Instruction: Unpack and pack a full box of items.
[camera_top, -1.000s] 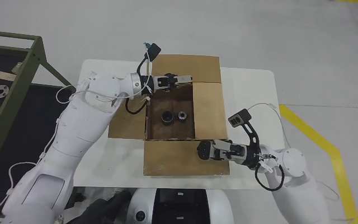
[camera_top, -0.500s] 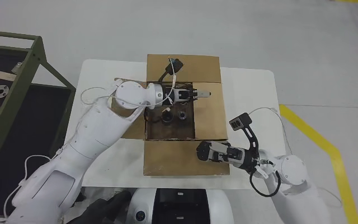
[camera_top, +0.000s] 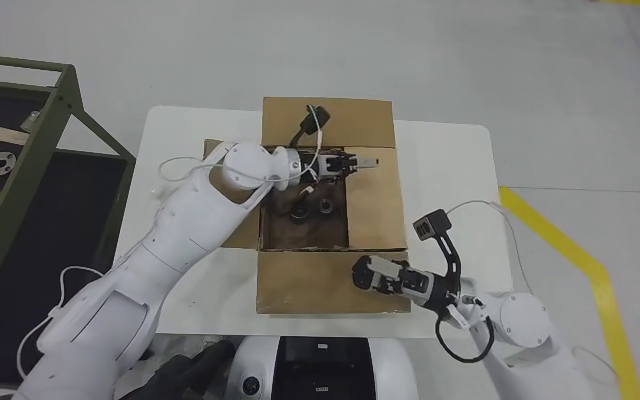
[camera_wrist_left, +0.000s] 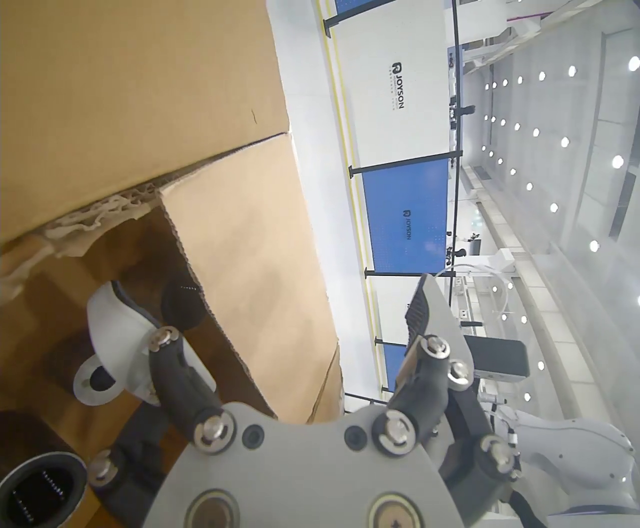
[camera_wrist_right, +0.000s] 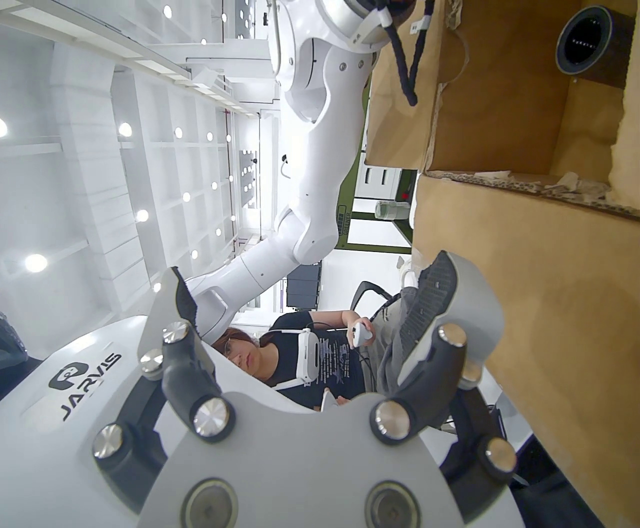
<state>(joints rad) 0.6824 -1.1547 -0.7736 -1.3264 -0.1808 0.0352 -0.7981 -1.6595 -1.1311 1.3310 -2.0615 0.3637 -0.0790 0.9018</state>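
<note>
Since a second ago your left arm has swung in across the box (camera_top: 320, 285) — the elbow that stood out over the table (camera_top: 440, 150) now lies over the box's left side, and the left gripper (camera_top: 362, 161) has gone from the far rim to the far right corner of the opening. Your right gripper (camera_top: 360, 272) has hardly shifted, though the arm behind it has drawn back toward the robot.

You have the left gripper's fingers spread wide, astride the inner edge of the right flap (camera_wrist_left: 260, 280). One white pad (camera_wrist_left: 117, 325) is down inside the box and the other finger is outside it. Whether either pad touches the cardboard, you cannot tell from these views.

The right gripper is over the near flap (camera_wrist_right: 540, 300), at its right end, with its fingers also apart and nothing between them. One ribbed pad (camera_wrist_right: 430, 300) sits just beside the flap's edge.

The box stands open in the middle of the table with its flaps folded outward. On its floor are two dark cylinders — the larger cylinder (camera_top: 298, 210) and the smaller cylinder (camera_top: 326, 206) — upright, close together, near the middle and below your left gripper.
</note>
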